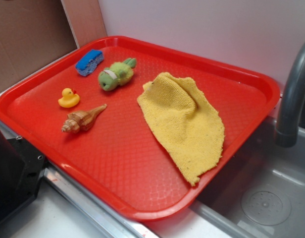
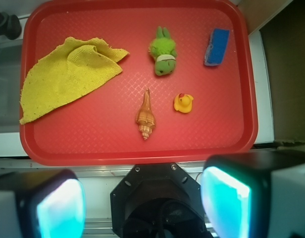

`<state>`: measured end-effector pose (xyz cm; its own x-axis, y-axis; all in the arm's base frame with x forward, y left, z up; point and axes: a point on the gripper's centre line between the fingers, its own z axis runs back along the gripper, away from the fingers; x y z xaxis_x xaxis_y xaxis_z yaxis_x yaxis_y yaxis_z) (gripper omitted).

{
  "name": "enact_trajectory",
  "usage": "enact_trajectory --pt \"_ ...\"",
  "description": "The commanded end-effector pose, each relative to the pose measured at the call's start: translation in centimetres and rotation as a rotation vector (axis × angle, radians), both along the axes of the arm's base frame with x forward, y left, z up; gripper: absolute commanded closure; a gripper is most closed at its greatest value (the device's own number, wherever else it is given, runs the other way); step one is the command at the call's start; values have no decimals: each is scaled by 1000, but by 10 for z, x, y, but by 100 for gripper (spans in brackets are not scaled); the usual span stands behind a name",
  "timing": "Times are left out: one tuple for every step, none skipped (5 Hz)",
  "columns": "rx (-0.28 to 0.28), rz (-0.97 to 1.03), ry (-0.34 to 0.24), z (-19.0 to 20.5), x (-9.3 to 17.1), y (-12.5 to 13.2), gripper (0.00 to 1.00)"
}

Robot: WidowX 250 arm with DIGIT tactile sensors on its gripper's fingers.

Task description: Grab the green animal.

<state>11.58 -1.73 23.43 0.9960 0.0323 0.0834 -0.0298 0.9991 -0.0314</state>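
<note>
The pincer (image 2: 142, 203) is spread wide, both pads (image 2: 227, 201) apart and empty (high above the tray). The small fuzzy green plush animal (image 2: 163, 51) lies on the red plastic tray (image 2: 93, 144), ahead of the pincer, beyond the tan spiral seashell (image 2: 145, 118) and yellow rubber duck (image 2: 183, 103).

Bright, even light; soft glare on the tray (image 1: 142, 198); near fingers (image 2: 227, 203) blurred.
</note>
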Motion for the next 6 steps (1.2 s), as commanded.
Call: enact_trajectory --pt "0 0 0 0 0 0 0" --pt "12 60 -54 -3 8 6 0" --pt "10 142 -65 -20 26 22 0" --pt "43 178 -88 -50 51 47 0" --pt "87 198 -108 -76 81 58 0" --pt "113 142 -144 -102 110 63 0"
